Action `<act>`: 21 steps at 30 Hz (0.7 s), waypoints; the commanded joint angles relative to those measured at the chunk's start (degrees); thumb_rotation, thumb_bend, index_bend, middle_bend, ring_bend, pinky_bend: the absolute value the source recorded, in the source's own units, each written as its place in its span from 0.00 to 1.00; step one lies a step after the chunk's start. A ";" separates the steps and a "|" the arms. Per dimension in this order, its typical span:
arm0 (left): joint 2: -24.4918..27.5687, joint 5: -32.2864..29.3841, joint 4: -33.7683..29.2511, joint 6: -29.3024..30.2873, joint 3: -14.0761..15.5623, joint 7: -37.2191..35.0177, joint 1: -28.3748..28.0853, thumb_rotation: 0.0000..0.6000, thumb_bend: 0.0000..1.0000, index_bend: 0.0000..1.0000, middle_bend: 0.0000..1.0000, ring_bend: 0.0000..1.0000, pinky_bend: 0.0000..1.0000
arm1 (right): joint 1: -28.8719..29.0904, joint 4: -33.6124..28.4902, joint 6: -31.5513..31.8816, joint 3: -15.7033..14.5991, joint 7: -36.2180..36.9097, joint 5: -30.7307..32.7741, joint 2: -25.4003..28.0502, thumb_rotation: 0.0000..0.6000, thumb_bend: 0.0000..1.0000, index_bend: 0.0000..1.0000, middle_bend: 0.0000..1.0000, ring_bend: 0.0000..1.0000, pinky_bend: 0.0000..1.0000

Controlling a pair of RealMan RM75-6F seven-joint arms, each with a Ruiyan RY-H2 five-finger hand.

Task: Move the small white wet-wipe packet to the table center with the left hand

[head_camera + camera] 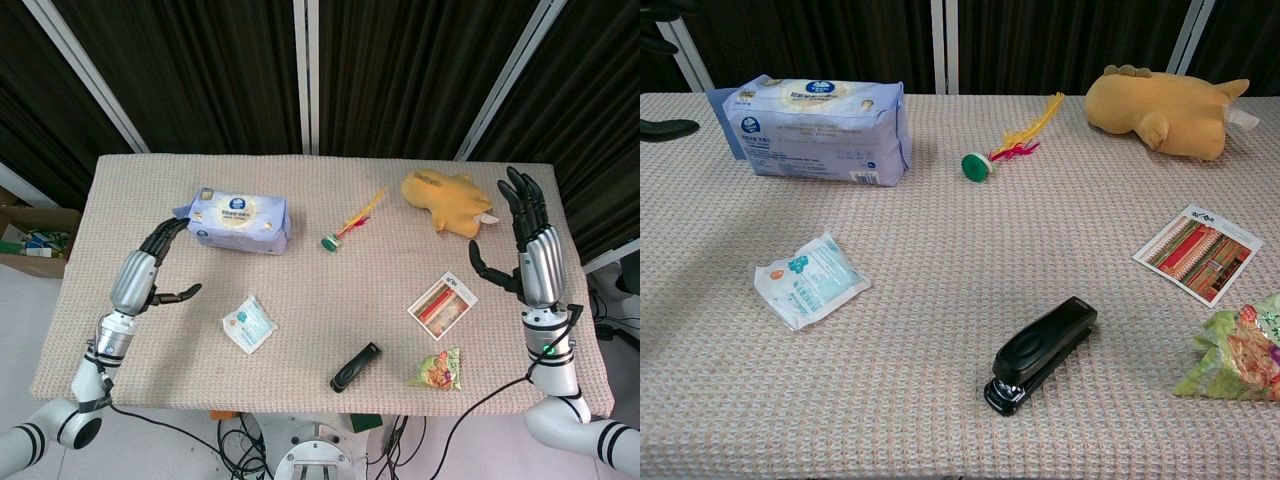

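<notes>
The small white wet-wipe packet with teal print and an orange dot (249, 323) lay flat on the beige woven counter (330, 290), in its front-left part, apart from every other thing; it sat just to the right of the left robot hand (150, 268) and a little nearer the front edge, its long axis running diagonally from rear-left to front-right. That robot hand hovered over the left side of the counter, fingers spread and gently curled, holding nothing; its thumb pointed toward the packet. The right robot hand (525, 245) stood upright at the far right edge, fingers apart and empty, well apart from the packet. The left was plainly the nearer; the reach would likely run rightward and slightly forward, then carry the packet right toward the bare centre.
</notes>
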 commanded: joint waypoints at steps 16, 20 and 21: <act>6.52 3.92 -6.15 -6.93 7.66 11.74 -2.43 1.00 0.16 0.07 0.14 0.06 0.17 | 0.63 3.95 -0.74 -2.14 1.22 3.06 -0.30 1.00 0.43 0.00 0.00 0.00 0.00; 8.09 6.20 -9.68 -10.36 10.00 17.90 -4.02 0.99 0.17 0.09 0.14 0.06 0.16 | 0.48 5.20 -0.05 -2.22 0.68 3.47 -0.60 1.00 0.43 0.00 0.00 0.00 0.00; 8.19 6.90 -10.23 -11.08 10.54 19.26 -4.48 1.00 0.17 0.10 0.14 0.06 0.16 | 0.35 5.80 0.59 -2.25 0.21 3.35 -0.82 1.00 0.43 0.00 0.00 0.00 0.00</act>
